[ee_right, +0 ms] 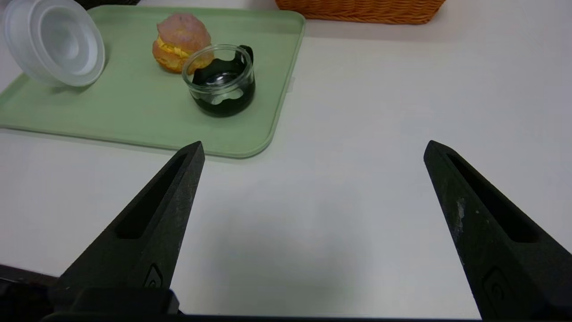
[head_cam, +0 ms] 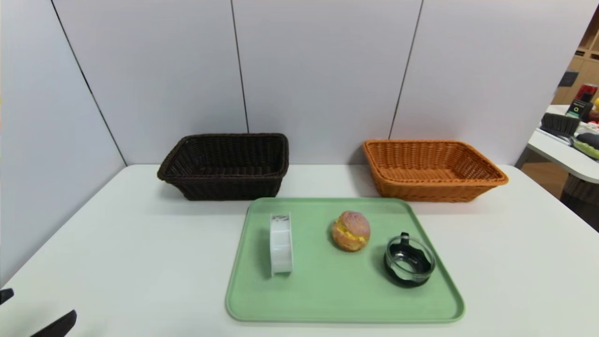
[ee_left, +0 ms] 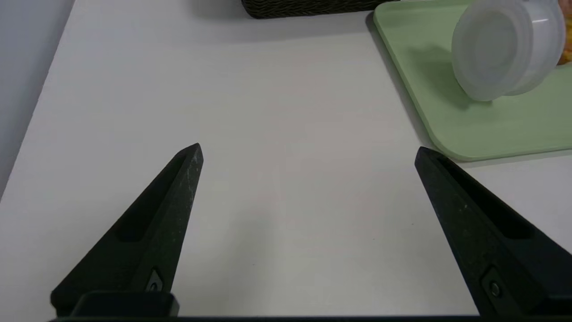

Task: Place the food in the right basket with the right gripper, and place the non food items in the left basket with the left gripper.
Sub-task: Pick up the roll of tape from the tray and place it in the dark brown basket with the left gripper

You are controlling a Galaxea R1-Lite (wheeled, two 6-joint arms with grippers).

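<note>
On the green tray (head_cam: 327, 299) stand a white round plastic tub on its edge at the left, a pinkish-brown bun (head_cam: 351, 230) with yellow filling in the middle, and a clear-rimmed glass cup with a black lower part at the right. The dark brown basket (head_cam: 224, 164) sits behind the tray to the left, the orange basket (head_cam: 433, 169) behind it to the right. My left gripper (ee_left: 308, 152) hangs open over bare table, left of the tray (ee_left: 482, 120) and short of the tub (ee_left: 505, 49). My right gripper (ee_right: 313, 150) hangs open over bare table, right of the tray (ee_right: 134, 112), with the cup (ee_right: 221, 82) and bun (ee_right: 181, 40) beyond.
The white table (head_cam: 117, 243) is backed by grey wall panels close behind both baskets and along the left side. Another table with clutter (head_cam: 573, 135) stands off to the far right.
</note>
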